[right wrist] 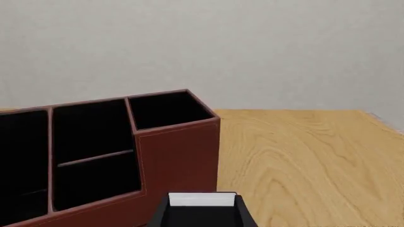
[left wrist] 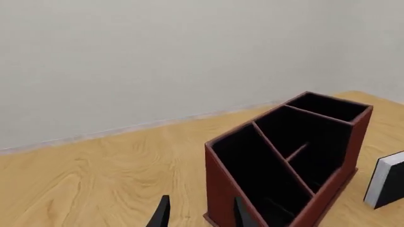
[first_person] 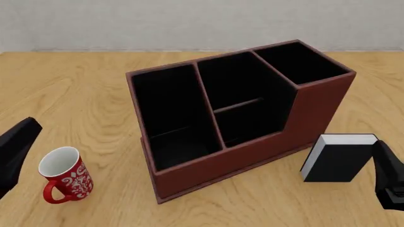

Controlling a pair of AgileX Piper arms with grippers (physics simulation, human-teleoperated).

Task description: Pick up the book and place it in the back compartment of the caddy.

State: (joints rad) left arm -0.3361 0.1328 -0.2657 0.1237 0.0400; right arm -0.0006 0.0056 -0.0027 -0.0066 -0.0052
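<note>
The caddy (first_person: pixel 252 151) is a dark reddish-brown organiser in the middle of the table, also seen as caddy (left wrist: pixel 218 184) and caddy (right wrist: pixel 177 156). A thin cross-divider (first_person: pixel 239 105) splits its middle section, and the back compartment (first_person: pixel 228 80) is the small cell behind it. The black book (first_person: pixel 338 161) stands upright on the table, right of the caddy. My right gripper (right wrist: pixel 202 196) is low, and its dark fingers are open to the right of the book (right wrist: pixel 202 199), not around it. My left gripper (left wrist: pixel 200 208) hangs open and holds nothing, near the caddy's left end.
A red-and-white patterned mug (first_person: pixel 65 176) stands left of the caddy, close to my left arm (first_person: pixel 16 149). My right arm (first_person: pixel 391 182) is at the front view's right edge. The grey wall (first_person: pixel 202 23) runs behind the table.
</note>
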